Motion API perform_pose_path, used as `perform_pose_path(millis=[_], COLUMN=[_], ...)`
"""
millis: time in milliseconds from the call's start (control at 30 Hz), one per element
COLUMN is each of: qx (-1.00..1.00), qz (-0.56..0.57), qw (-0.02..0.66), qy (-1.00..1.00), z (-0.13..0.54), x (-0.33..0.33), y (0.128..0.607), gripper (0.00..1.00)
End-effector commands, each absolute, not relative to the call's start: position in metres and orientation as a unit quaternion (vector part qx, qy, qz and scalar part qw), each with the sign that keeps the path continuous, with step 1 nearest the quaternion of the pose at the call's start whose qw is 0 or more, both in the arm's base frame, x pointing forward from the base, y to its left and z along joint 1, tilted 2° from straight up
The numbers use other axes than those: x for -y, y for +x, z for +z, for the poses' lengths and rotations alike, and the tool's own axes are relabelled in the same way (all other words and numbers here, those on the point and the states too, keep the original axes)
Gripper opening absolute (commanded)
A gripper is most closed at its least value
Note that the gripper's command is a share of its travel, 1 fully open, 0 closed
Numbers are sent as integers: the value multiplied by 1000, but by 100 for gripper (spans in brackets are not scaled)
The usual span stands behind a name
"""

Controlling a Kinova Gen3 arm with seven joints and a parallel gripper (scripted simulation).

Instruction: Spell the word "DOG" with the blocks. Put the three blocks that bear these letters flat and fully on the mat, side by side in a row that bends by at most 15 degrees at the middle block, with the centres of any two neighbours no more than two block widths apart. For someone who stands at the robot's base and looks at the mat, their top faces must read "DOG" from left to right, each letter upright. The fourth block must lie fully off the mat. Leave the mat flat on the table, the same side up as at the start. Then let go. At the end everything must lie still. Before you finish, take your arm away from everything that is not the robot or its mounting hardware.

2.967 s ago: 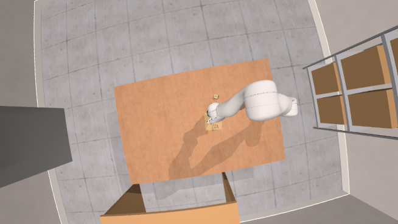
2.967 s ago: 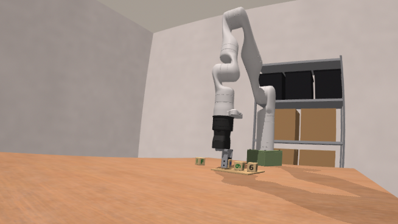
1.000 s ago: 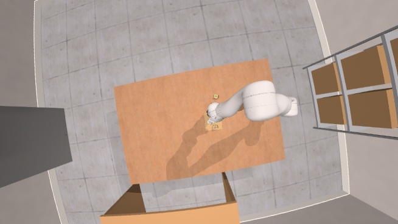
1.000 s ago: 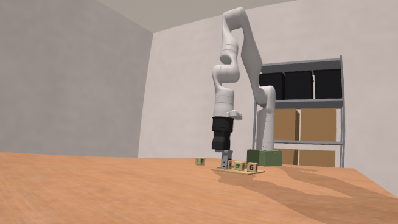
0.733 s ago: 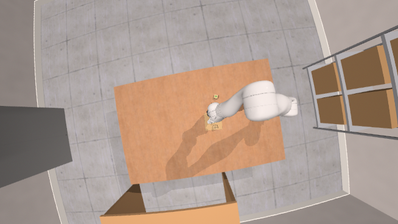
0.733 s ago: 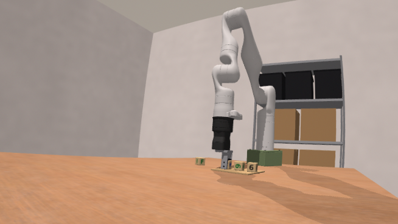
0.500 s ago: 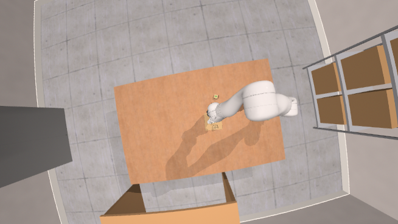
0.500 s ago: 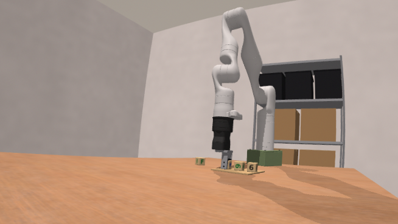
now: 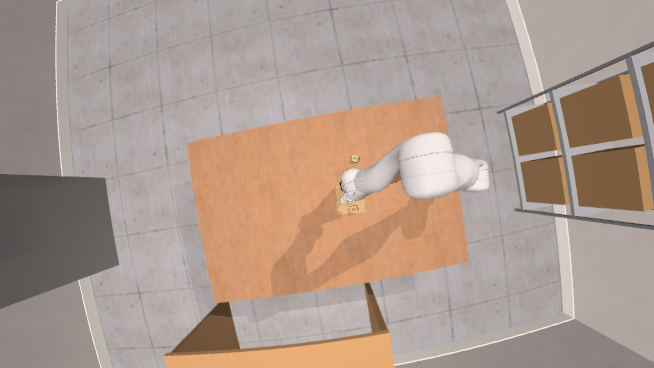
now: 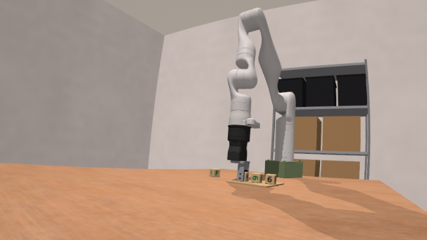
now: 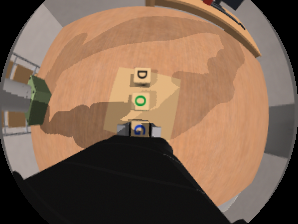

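Observation:
Three letter blocks lie in a row on the tan mat. In the wrist view they are the D block (image 11: 141, 76), the O block (image 11: 140, 102) with a green letter, and the G block (image 11: 139, 129) with a blue letter. My gripper (image 11: 141, 128) stands upright over the G block, with a finger on each side of it; the fingers are open and the block rests on the mat. From the side view, the gripper (image 10: 243, 174) is at the mat's left end (image 10: 258, 183). The fourth block, the F block (image 10: 214, 173), lies off the mat on the table and also shows in the overhead view (image 9: 354, 158).
The arm's green base (image 10: 283, 168) stands just behind the mat. A shelf with boxes (image 10: 326, 130) is behind the table. A wooden desk stands by the table's near edge in the overhead view.

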State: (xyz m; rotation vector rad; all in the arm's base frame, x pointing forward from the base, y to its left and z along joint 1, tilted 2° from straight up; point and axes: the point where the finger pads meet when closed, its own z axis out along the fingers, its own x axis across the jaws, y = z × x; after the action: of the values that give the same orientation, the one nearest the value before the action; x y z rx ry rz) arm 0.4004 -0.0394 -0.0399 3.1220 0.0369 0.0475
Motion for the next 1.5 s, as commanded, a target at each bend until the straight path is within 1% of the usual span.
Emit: perform_pose_path(millis=[0,33,100,133,200,233,767,967,1267,1467], qx=[-12,-12,-12,-12,-12,-12,-12,-12,-12,-12], qz=[16,16,16,16,16,16,16,16,16,16], qw=[10,10,10,10,10,10,10,10,10,10], qy=[1000,1000,1000,1000,1000,1000,1000,1000,1000,1000], z=[-39,-39,-39,-39,-39,-39,-34,-19,28,48], x=[40,40,40,40,40,40,39,39,38,38], y=[401,401,401,401,401,401,401,400,399,398], gripper=[69,75,75,81,81,87,87,87,87,87])
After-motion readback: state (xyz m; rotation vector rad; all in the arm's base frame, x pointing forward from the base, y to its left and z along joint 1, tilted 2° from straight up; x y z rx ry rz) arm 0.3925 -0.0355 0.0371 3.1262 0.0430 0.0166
